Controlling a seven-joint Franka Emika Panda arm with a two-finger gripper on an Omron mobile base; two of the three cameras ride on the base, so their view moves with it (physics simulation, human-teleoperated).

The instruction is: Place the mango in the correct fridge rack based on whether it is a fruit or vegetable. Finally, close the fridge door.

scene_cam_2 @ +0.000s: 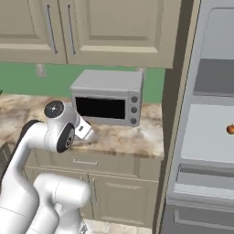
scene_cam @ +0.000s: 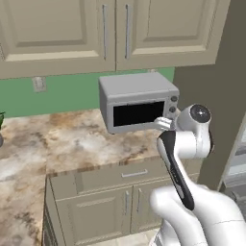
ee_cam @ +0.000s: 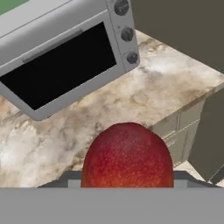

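The mango (ee_cam: 127, 155), red and smooth, sits close at the bottom of the hand view, hanging above the marble counter (ee_cam: 144, 96). My gripper (scene_cam: 164, 124) is shut on it and its fingertips show on either side of the fruit. The hand (scene_cam_2: 84, 130) hovers just in front of the microwave, left of the fridge. On the right of the right base view the fridge stands open, showing the pale fridge rack (scene_cam_2: 205, 141). The fridge door is out of view.
A grey microwave (scene_cam: 138, 101) stands on the counter against the green wall. A dark tall panel (scene_cam_2: 176, 91) separates the counter from the fridge. A small orange fruit (scene_cam_2: 230, 129) lies on the pale rack, under a darker shelf (scene_cam_2: 215, 77). Cabinets hang above.
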